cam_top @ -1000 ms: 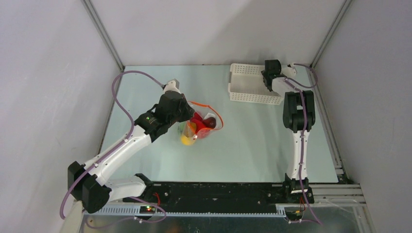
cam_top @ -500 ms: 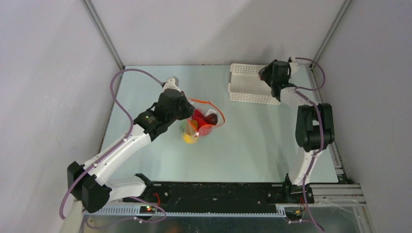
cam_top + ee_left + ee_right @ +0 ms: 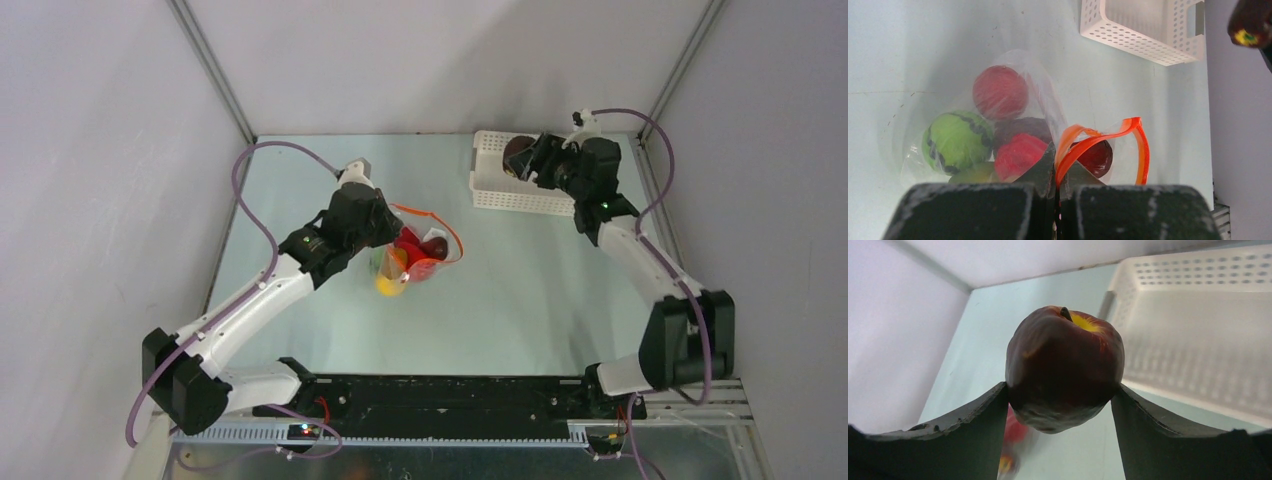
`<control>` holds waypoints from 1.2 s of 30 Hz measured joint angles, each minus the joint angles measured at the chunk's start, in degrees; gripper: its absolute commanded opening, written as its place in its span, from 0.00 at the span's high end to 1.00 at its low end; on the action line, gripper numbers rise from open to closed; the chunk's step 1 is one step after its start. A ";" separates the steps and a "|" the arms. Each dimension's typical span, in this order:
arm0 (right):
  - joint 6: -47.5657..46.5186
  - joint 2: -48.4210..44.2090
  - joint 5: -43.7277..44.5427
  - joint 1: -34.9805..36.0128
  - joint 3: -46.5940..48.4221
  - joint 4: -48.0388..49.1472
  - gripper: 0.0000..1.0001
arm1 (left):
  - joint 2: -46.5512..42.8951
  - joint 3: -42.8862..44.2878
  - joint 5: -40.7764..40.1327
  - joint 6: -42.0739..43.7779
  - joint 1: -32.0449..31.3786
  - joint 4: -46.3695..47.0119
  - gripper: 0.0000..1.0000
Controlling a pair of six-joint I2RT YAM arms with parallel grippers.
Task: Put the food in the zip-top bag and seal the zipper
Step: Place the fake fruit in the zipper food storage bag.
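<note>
Pale counter (image 3: 520, 300): near the white perforated basket (image 3: 495, 192) my right end effector (image 3: 1060, 390) clamps a maroon toy apple (image 3: 1063, 360); left end effector (image 3: 1056, 170) pinches the clear bag (image 3: 1048, 100) by its orange zipper (image 3: 1143, 150).

1. The left arm (image 3: 262, 290) reaches diagonally from its base and ends well to the left of the white basket (image 3: 515, 200), its wrist tipped downward.
2. The left gripper (image 3: 1055, 175) has its jaws pressed together, pinching the orange zipper (image 3: 1088, 140) at the mouth of the zip-top bag (image 3: 1013, 65).
3. The right arm (image 3: 640, 255) folds at the elbow near its base and stretches to the basket's right end, its forearm angled left.
4. The right gripper (image 3: 1063, 395) hangs above the basket's left half, its fingers clamped on either side of a dark maroon fruit (image 3: 1065, 367).
</note>
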 measured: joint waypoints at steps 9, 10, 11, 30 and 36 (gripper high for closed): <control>-7.26 -15.17 -19.21 6.05 -3.85 -5.05 0.71 | 0.37 -0.02 1.51 0.00 0.00 2.21 1.00; -8.33 -16.22 -20.70 8.50 -3.85 -5.90 0.71 | 0.37 -0.02 1.86 -0.02 0.00 2.45 1.00; -9.29 -17.09 -21.92 10.71 -3.85 -6.84 0.70 | 0.39 -0.02 2.08 -0.02 0.00 2.67 1.00; -14.69 -12.35 -16.20 29.81 -5.29 -10.54 0.65 | -2.58 -4.59 7.04 -1.07 0.00 5.88 1.00; -15.61 -10.62 -9.35 31.41 -5.31 -11.89 0.56 | -4.15 -5.68 7.82 -1.70 -0.04 6.43 1.00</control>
